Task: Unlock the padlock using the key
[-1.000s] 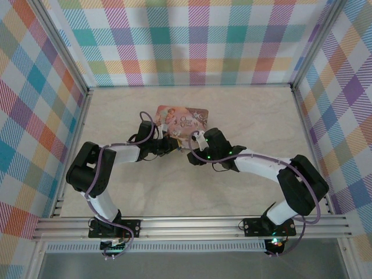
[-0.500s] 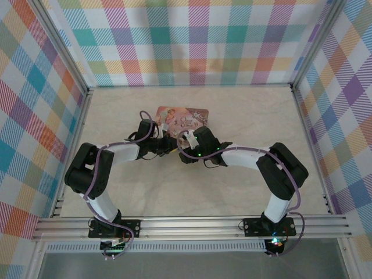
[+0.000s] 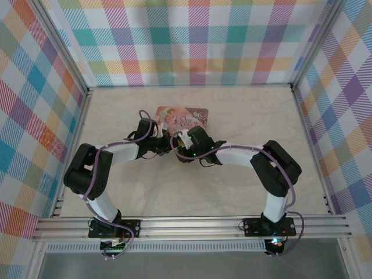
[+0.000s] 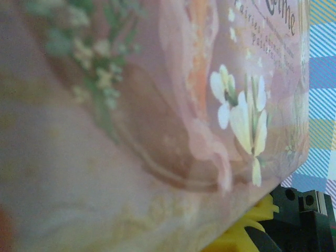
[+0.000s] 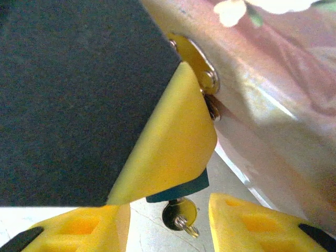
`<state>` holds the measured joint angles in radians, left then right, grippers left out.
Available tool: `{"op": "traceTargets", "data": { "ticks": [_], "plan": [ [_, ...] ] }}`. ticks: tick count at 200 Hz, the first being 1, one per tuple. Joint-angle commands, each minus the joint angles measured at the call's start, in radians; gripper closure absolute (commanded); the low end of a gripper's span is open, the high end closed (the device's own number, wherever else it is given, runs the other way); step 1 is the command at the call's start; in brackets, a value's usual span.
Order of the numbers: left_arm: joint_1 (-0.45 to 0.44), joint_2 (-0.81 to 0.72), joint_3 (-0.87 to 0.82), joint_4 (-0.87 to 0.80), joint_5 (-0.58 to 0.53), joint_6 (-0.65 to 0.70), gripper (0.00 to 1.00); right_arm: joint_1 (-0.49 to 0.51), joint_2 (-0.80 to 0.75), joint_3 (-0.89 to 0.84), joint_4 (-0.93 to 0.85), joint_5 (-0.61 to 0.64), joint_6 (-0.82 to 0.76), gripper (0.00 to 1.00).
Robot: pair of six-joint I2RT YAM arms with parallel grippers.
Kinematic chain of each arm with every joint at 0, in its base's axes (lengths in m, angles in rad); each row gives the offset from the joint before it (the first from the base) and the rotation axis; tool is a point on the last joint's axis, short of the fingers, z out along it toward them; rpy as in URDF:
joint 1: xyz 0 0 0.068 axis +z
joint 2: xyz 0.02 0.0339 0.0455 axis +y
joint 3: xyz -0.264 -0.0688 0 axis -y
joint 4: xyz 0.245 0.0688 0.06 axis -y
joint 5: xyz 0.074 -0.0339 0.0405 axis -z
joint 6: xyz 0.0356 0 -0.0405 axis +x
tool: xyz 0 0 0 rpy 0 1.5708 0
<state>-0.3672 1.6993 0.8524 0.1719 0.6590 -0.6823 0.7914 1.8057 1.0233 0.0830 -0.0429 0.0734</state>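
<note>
Swinging in from the right over the last second, the right gripper has come up to the near edge of the illustrated tin, its elbow folding inward. It now sits almost nose to nose with the left gripper, which has barely shifted from the tin's near-left corner on the table. The right wrist view shows the result: the teal padlock appears to hang below the tin's brassy hasp. Most of its body is hidden behind a yellow-padded finger that I take to be the left arm's. The key dangles just beneath the padlock, its round silvery head and small ring showing, apparently already seated in the keyhole. The right gripper's own fingers are spread, one on either side of the key head, touching neither it nor the padlock. Whether the left gripper is clamped on the padlock or only resting against it I cannot tell, since the left wrist view is a blur of the tin's lid. The approach looks done, so the step in hand is probably pinching the key head and turning it. The head is small and may swing away if the fingers close crookedly.
</note>
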Motion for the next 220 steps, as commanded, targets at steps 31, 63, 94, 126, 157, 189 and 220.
{"op": "traceTargets", "data": {
  "ticks": [31, 63, 94, 126, 157, 189, 220],
  "plan": [
    [0.011, -0.045, 0.031, -0.026, 0.074, -0.012, 0.98, 0.014, 0.01, 0.047, -0.026, 0.077, -0.065, 0.59],
    [0.011, -0.045, 0.034, -0.031, 0.075, -0.01, 0.98, 0.026, 0.013, 0.06, -0.029, 0.097, -0.086, 0.64],
    [0.011, -0.043, 0.031, -0.025, 0.081, -0.013, 0.98, 0.028, 0.032, 0.081, -0.052, 0.077, -0.111, 0.87],
    [0.013, -0.047, 0.028, -0.034, 0.076, 0.0, 0.98, 0.024, 0.03, 0.09, -0.08, -0.004, -0.131, 1.0],
    [0.014, -0.046, 0.029, -0.038, 0.077, 0.004, 0.98, 0.003, 0.025, 0.091, -0.081, -0.088, -0.105, 1.0],
    [0.014, -0.047, 0.031, -0.041, 0.078, 0.007, 0.98, 0.003, 0.015, 0.07, -0.06, -0.037, -0.098, 0.62],
    [0.016, -0.052, 0.033, -0.041, 0.082, 0.008, 0.98, 0.006, 0.024, 0.086, -0.081, -0.016, -0.115, 0.64]
  ]
}}
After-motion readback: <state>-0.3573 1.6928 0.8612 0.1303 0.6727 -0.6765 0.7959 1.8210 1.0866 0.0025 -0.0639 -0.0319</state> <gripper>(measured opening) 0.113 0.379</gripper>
